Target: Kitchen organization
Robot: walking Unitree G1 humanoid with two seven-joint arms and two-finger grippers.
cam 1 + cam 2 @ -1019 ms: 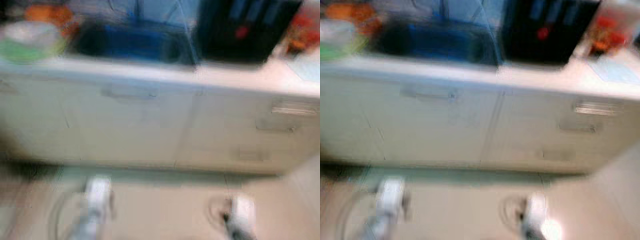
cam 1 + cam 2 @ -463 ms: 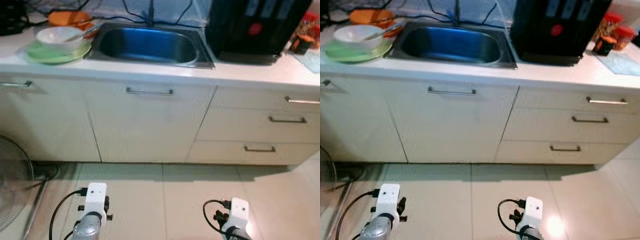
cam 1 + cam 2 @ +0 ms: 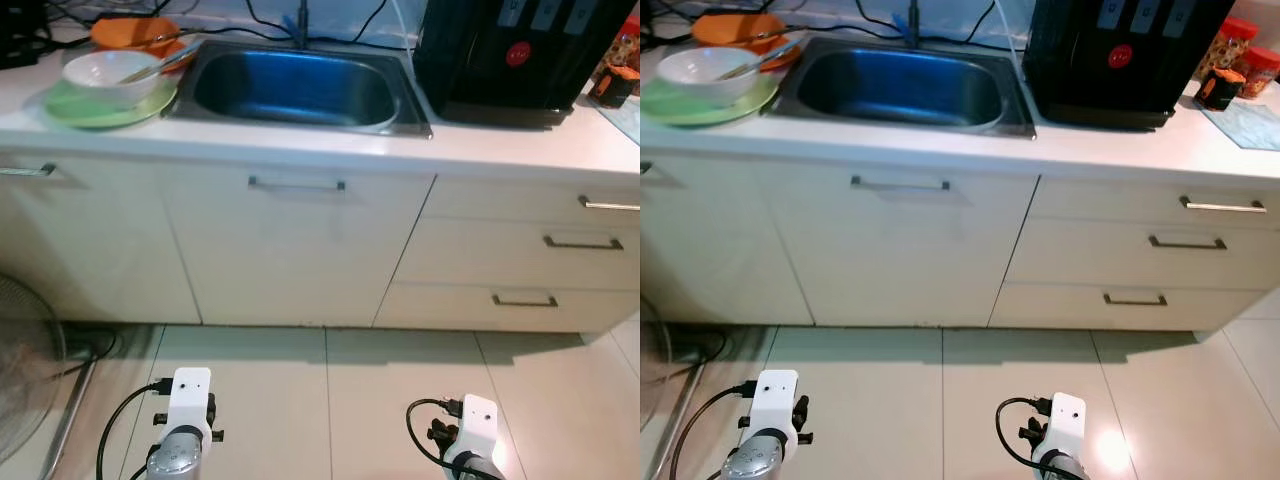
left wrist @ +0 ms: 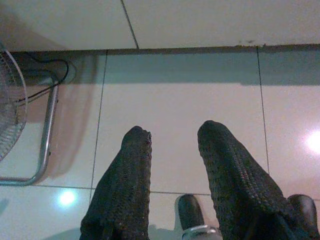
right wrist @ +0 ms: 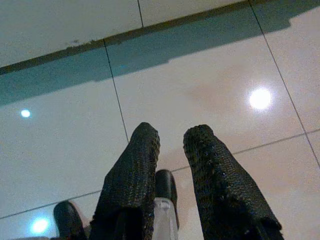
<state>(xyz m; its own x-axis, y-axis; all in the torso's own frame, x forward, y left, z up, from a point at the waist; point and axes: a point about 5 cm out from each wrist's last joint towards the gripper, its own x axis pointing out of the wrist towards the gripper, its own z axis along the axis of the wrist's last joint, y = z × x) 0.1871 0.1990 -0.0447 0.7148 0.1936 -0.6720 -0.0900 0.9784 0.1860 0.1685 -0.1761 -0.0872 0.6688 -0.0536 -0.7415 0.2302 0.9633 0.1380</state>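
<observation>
Head views look down on a white counter (image 3: 1110,150) with a steel sink (image 3: 900,88) set into it. Left of the sink sits a green plate (image 3: 680,100) carrying a white bowl (image 3: 698,70), and a utensil handle leans out of that bowl. Just behind them lies an orange dish (image 3: 735,28). Right of the sink stands a tall black appliance (image 3: 1120,55) with a red round mark on its front, and beyond it, at the counter's far right, are two red-lidded jars (image 3: 1245,55) beside a smaller dark container with an orange top (image 3: 1218,88).

Below the counter run cream cabinet fronts: a door with a horizontal bar handle (image 3: 900,184) under the sink, and three stacked drawers (image 3: 1140,245) to its right, each with its own handle. Pale floor tiles (image 3: 940,400) stretch between the cabinets and me. At my far left a floor fan (image 3: 25,365) stands on its metal frame, a black cable trailing behind it.

Both my arms hang low over the tiles, well apart from the counter (neither touches anything). My left gripper (image 4: 172,140) points at the floor with its two fingers spread, nothing between them; the fan's frame lies off to one side of it. My right gripper (image 5: 171,137) likewise hangs over bare tile, fingers parted by a narrower gap and empty.
</observation>
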